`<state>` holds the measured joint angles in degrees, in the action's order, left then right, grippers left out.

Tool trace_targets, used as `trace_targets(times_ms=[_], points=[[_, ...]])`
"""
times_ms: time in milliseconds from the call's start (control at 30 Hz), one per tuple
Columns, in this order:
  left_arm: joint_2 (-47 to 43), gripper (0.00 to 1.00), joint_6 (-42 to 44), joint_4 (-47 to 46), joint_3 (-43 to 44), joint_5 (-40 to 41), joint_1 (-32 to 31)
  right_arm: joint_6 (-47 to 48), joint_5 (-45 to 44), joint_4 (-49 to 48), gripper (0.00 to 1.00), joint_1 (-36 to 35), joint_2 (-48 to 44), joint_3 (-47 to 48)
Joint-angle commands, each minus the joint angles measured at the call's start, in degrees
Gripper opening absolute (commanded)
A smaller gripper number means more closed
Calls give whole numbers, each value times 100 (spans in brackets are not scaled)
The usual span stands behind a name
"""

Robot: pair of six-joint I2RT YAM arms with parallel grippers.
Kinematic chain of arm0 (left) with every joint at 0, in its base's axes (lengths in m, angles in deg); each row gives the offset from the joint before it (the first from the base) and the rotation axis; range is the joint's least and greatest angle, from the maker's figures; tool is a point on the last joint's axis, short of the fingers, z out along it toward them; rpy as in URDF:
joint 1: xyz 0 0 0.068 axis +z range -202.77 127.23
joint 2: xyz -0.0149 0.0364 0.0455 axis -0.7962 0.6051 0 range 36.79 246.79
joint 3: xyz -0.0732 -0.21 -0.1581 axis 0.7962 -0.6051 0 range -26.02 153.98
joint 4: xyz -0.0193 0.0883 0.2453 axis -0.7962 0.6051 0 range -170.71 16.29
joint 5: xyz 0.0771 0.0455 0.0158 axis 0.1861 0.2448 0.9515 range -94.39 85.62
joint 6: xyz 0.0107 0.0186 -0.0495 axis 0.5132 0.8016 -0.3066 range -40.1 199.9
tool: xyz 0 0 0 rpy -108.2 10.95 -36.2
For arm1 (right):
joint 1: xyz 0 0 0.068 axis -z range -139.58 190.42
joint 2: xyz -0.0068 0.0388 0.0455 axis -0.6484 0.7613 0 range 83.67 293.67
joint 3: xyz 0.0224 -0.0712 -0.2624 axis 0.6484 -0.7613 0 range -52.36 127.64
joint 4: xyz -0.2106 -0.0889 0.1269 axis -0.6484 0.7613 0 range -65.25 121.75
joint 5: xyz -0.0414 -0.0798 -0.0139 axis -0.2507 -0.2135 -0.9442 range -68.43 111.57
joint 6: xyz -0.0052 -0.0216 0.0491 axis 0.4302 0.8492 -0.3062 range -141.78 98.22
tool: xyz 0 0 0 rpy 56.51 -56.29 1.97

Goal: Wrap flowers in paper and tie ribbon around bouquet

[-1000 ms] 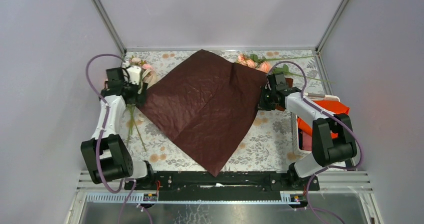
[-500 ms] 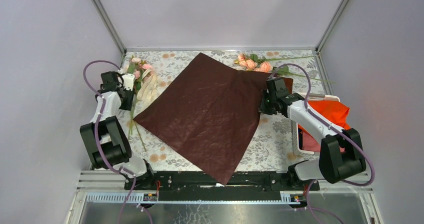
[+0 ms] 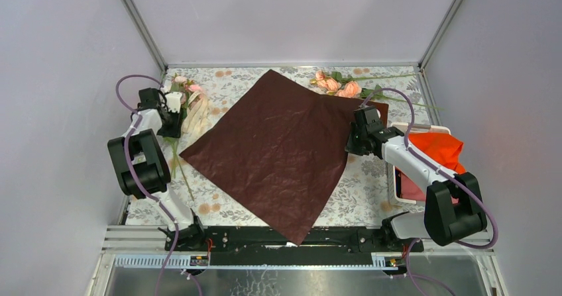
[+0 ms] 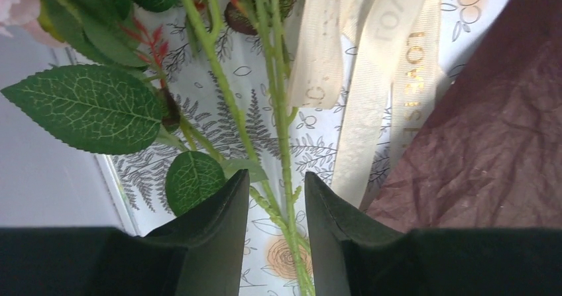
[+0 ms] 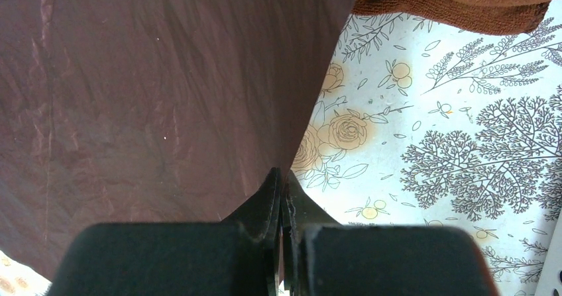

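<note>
Reading the ribbon (image 4: pixel 371 110) from my left wrist, I make out gold "LOVE" — the other letters are too faint. My left claw (image 4: pixel 277 197) stands apart, with the green stems of the flowers (image 4: pixel 225 97) running through a gap wider than they are. My right claw (image 5: pixel 281 190) is pinched together on the edge of the paper (image 5: pixel 166 77). The overhead view shows the sheet spread maroon across the counter (image 3: pixel 361 190) — plus more roses (image 3: pixel 335 84) at the far edge and an orange-red cloth (image 3: pixel 437 147) at right.
</note>
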<state>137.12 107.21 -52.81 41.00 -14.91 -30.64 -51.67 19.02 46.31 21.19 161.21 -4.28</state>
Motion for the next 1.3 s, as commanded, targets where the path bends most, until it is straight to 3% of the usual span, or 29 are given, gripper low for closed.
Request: trace_targets(times_ms=[0,267,433,500,600,967,1200,1267], points=[[59,43,-109,-118,-39,-311,-62,-15,-175,-54,0,-2,11,70],[542,34,-133,-256,78,416,-85,8,-209,-43,0,-2,-35,101],[746,32,-166,-276,77,417,-85,15,-225,-41,0,-2,-37,121],[794,23,-207,-277,101,394,-81,10,-226,-38,0,-2,-45,123],[626,0,-329,-244,132,372,-79,15,-236,-35,0,-2,-70,118],[-767,0,-1834,-67,1075,-460,482,-194,-78,-337,0,-8,-255,-149],[-1307,0,-2698,176,1640,-1750,361,-292,70,-451,0,-11,-351,-292],[-1367,0,-3164,237,1707,-2336,319,-267,-20,-376,13,-11,-459,-292]])
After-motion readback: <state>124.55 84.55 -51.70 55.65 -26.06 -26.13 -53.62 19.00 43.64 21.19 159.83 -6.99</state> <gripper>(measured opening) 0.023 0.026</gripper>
